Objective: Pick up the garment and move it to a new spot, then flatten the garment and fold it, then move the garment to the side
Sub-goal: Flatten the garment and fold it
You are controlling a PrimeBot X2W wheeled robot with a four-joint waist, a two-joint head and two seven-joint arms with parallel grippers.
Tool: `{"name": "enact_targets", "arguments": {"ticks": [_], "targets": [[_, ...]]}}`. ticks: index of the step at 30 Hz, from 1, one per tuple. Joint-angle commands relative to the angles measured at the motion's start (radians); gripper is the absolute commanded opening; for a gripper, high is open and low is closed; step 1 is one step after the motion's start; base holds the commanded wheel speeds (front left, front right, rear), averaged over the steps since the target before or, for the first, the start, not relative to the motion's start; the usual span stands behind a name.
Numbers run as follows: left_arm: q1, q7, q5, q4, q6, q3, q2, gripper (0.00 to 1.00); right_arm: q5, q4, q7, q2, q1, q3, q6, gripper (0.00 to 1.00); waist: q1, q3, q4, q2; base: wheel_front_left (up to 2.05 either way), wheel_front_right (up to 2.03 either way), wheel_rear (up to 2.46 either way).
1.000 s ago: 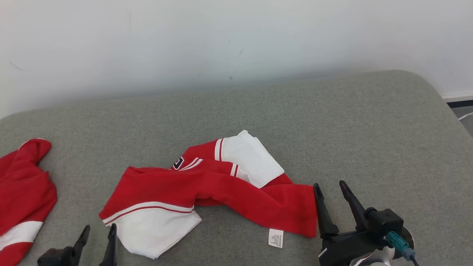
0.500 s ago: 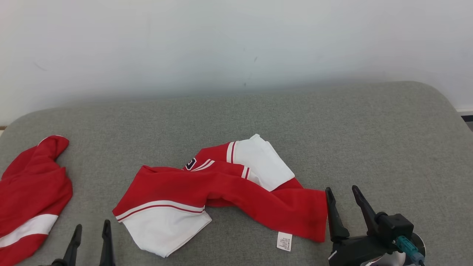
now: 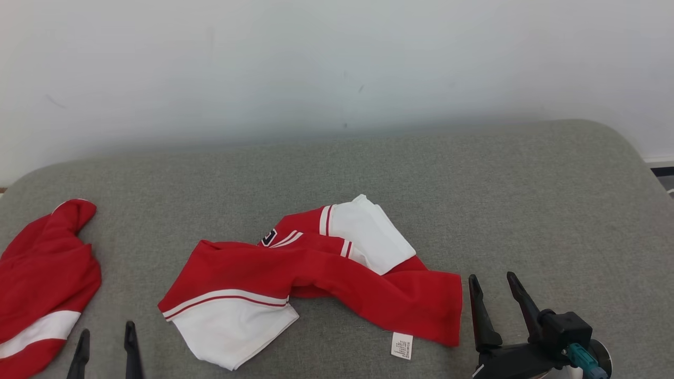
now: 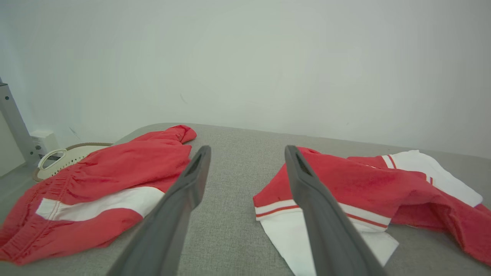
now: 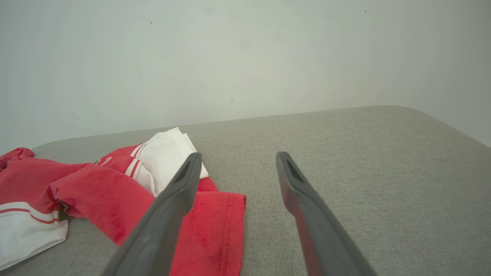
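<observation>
In the head view the red and white garment (image 3: 316, 273) lies crumpled near the middle of the grey cloth-covered tabletop (image 3: 526, 200). A second red garment (image 3: 42, 279) is cut off by the left edge. A small white label (image 3: 402, 345) sticks out at the near hem, its print too fine to read. A dark badge (image 3: 268, 237) peeps from a fold, half hidden. The left pincer (image 3: 106, 330) shows just two tips, apart. The right pincer (image 3: 492, 277) stands just beside the garment's right end, fingers apart too.

The left wrist view adds a pale perforated basket (image 4: 69, 155) and a metal post (image 4: 11, 115) beyond the tabletop's edge. The left pincer's fingers are spread over bare cloth, with a garment on either side.

In the right wrist view the stitching along the garment's red hem is plain to see. One spread finger (image 5: 168, 207) covers part of it.
</observation>
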Motion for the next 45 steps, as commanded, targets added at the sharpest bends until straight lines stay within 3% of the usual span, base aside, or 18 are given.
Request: {"name": "enact_targets", "arguments": {"ticks": [1,45], "targets": [[0.019,-0.007,0.025,0.000,0.007,0.001,0.002,1.00,-0.007,0.000,-0.003,-0.001,0.012,0.001,0.001,1.00,-0.0001,-0.005,-0.004,0.0000,0.00,0.00,0.00],[0.036,-0.007,0.055,0.067,-0.021,-0.004,0.005,1.00,-0.007,0.010,0.009,-0.001,0.033,0.006,0.001,1.00,-0.0001,-0.027,0.002,0.0000,0.00,0.00,0.00]]}}
